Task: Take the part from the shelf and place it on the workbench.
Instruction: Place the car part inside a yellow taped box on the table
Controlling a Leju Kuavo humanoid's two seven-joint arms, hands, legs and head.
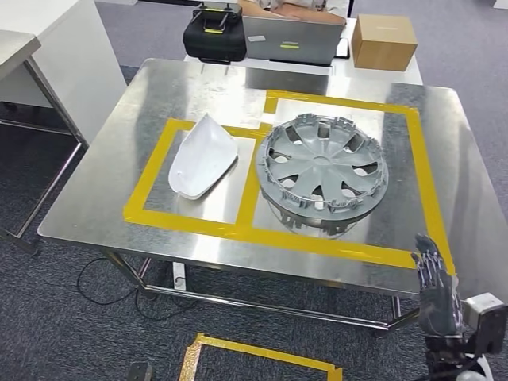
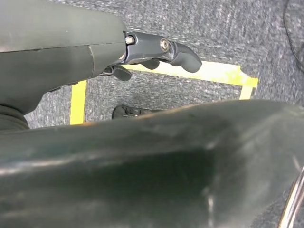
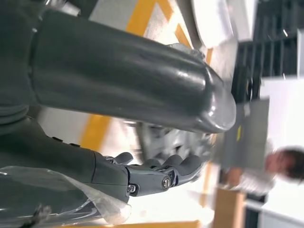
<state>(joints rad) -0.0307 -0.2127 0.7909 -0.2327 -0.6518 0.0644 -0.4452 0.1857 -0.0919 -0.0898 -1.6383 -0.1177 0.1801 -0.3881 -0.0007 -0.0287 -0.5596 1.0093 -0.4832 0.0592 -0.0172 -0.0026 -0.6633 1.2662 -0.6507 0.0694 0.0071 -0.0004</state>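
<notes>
A silver wheel cover (image 1: 321,171) lies flat inside the larger yellow-taped square on the steel workbench (image 1: 179,95). A white curved part (image 1: 203,156) lies in the smaller taped square to its left. My right hand (image 1: 436,290) hangs just off the bench's near right corner, fingers straight and close together, holding nothing. The right wrist view shows those fingers (image 3: 157,173) empty, with the wheel cover (image 3: 168,137) blurred beyond them. My left hand (image 2: 157,50) hangs over the carpet in its wrist view, fingers extended and empty.
Behind the bench a black bag (image 1: 213,36), a grey laptop (image 1: 294,38) and a cardboard box (image 1: 383,41) sit on another table, where a person (image 1: 287,6) is seated. A white table (image 1: 54,55) stands left. Yellow tape (image 1: 263,353) marks the carpet below.
</notes>
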